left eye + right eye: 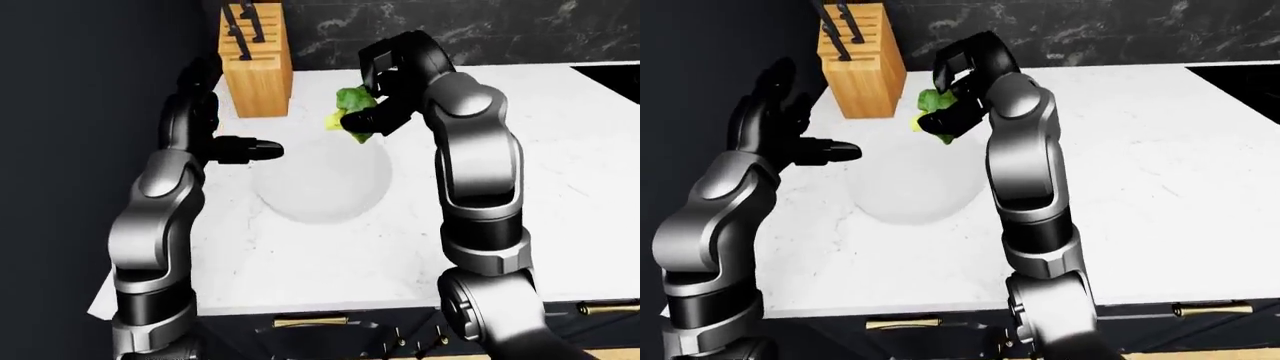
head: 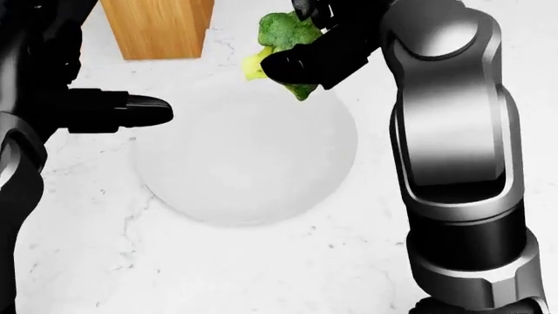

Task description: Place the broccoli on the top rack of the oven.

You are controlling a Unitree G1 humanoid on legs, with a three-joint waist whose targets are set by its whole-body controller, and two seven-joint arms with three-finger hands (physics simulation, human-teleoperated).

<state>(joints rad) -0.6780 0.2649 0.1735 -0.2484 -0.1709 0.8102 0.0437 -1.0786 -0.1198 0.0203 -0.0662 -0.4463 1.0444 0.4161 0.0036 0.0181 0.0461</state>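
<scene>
A green broccoli (image 2: pixel 280 33) is held in my right hand (image 2: pixel 305 62), whose black fingers close round it just above the upper right rim of a white round plate (image 2: pixel 244 157). It also shows in the left-eye view (image 1: pixel 352 101). My left hand (image 2: pixel 131 111) hangs open and empty at the plate's left edge, one finger pointing right. The oven does not show in any view.
A wooden knife block (image 1: pixel 256 64) stands at the counter's top left, close to the broccoli. The white marble counter (image 1: pixel 560 165) stretches right to a black inset (image 1: pixel 610 75). Dark drawers with brass handles (image 1: pixel 310 321) run below the counter's edge.
</scene>
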